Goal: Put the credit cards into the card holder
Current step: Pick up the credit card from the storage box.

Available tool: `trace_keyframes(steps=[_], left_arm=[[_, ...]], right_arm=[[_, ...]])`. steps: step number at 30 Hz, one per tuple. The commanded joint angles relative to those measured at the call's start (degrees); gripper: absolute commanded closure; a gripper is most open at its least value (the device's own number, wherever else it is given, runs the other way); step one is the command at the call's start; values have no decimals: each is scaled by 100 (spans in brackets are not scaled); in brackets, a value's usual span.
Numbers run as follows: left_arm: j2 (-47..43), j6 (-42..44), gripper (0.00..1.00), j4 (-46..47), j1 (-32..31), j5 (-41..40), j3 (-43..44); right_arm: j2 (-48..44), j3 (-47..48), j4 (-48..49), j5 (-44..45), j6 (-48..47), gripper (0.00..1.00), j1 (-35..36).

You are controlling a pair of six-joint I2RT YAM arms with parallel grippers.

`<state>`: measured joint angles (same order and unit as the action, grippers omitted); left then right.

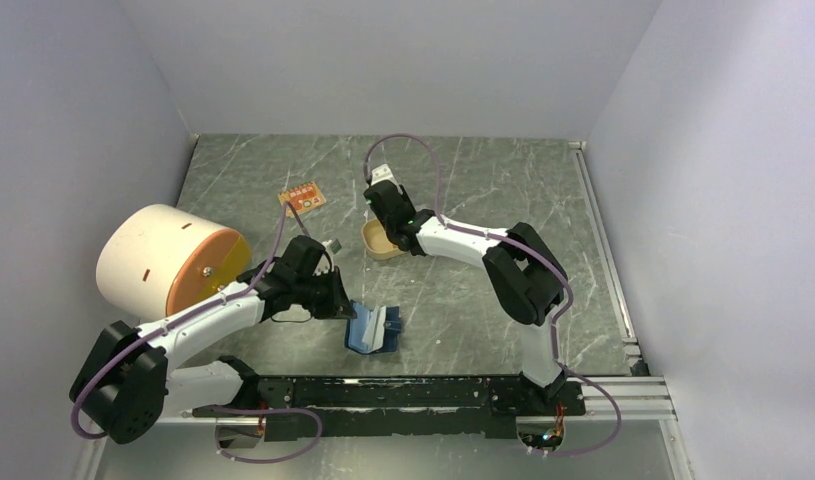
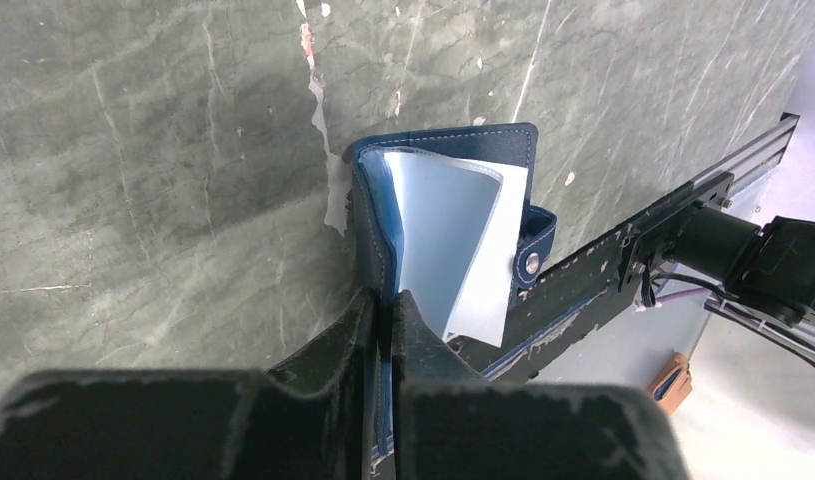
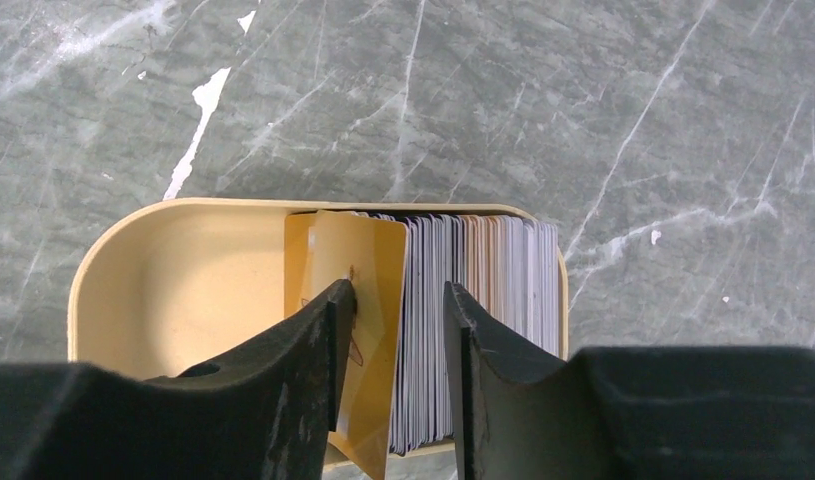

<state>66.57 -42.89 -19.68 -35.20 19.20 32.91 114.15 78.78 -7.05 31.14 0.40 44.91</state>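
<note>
**Left arm.** Extends from its base at the near-left corner, forearm angling rightward and away from the near edge. The left gripper [image 2: 386, 300] has its jaws together, clamped on the edge of one cover of the card holder [image 2: 453, 230]. The holder sits close to the near edge, a little left of its middle, and is open, with its pale blue inner leaves fanned and its snap tab showing.

**Right arm.** Rises from the near edge right of centre, with the elbow folded. Its forearm reaches leftward and towards the far edge, and the wrist is pitched down over the tan tray [image 3: 163, 265] about mid-surface. The right gripper [image 3: 398, 300] has its jaws apart, straddling the end of the stack.

**Credit cards** [image 3: 483, 300]. They stand on edge, packed at one end of the tray. A yellow-orange card [image 3: 368, 260] leans at the front of the stack, against one fingertip.

**Other items.** A small orange board [image 1: 302, 197] lies towards the far-left corner. A large cream cylinder [image 1: 168, 258] lies on its side at the left edge.
</note>
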Motion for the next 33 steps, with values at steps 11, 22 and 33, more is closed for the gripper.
trace_keyframes(steps=[11,22,33], left_arm=[[80,-105,91,278,-37,2,-22],[156,-191,91,388,-31,-147,-26],[734,-867,91,1762,-36,74,-211]], right_arm=[[-447,-147,-151,-277,212,86,-143],[-865,-356,-195,-1016,619,100,-197],[-2716,-1457,-432,-2020,2338,100,-210]])
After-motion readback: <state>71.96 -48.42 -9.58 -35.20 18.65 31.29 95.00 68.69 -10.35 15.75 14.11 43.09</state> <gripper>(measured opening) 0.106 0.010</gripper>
